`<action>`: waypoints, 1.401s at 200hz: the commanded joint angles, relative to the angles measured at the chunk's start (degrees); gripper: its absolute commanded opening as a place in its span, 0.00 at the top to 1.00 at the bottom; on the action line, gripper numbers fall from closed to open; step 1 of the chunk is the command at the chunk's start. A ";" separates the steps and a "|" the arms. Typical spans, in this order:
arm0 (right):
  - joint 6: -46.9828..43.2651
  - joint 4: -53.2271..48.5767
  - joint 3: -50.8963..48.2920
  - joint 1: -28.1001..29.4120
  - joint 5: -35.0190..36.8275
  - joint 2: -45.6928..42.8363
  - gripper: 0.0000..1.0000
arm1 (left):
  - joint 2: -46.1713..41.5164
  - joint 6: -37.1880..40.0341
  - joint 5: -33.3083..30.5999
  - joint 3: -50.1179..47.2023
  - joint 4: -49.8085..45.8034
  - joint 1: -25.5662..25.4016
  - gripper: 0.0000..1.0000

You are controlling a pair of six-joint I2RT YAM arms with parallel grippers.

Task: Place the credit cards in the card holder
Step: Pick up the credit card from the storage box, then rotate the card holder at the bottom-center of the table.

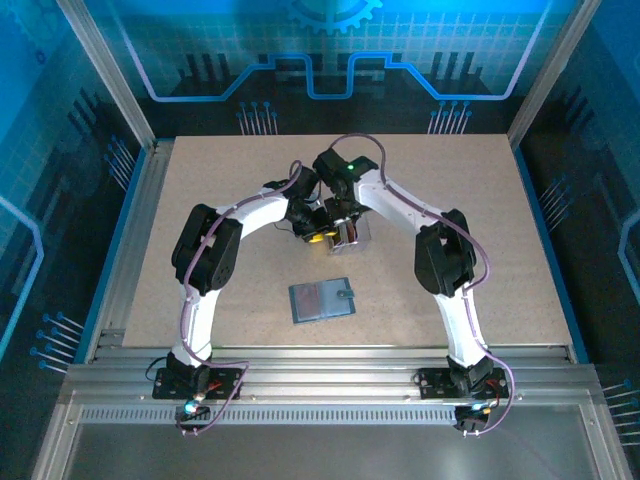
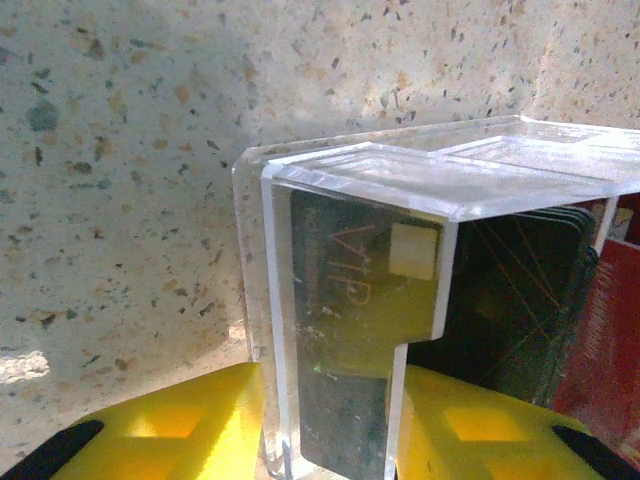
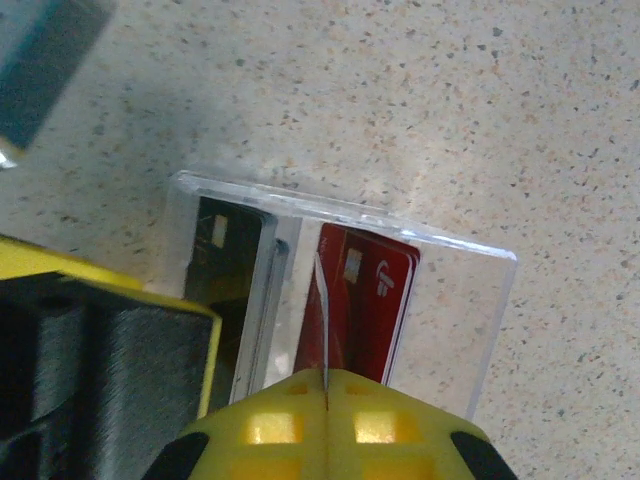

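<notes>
Speckled table (image 1: 480, 200): left gripper (image 2: 330, 400) clamps clear acrylic stand (image 2: 400, 170); right gripper (image 3: 325, 385) pinches thin credit card (image 3: 320, 320), best lifted straight, then toward six o'clock.

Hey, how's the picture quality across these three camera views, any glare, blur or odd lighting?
Top external: blue glow from the walls, table evenly lit. Left wrist: glare whitens the clear stand along its edges; yellow fingers are blurred. Right wrist: red card sharp, the thin card edge-on is a bare line, blue-grey shape top left out of focus.
</notes>
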 commanded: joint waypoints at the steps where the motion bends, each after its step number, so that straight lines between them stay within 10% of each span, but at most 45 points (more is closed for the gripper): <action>1: -0.07 -0.65 -0.74 -1.14 -4.84 -4.02 1.00 | -2.39 0.44 1.87 -0.06 -3.77 1.06 0.60; 107: 1.36 6.37 -11.54 -3.19 -16.15 -14.85 1.00 | -14.60 0.96 3.12 -0.78 -5.97 2.30 0.49; 212: 9.24 28.17 -45.26 2.93 -20.28 -39.14 1.00 | -47.50 0.72 -14.61 -35.70 -8.55 -5.35 0.39; 280: 14.15 47.64 -62.93 10.10 -22.20 -46.37 1.00 | -46.46 -3.87 -22.13 -42.66 -5.18 -13.79 0.37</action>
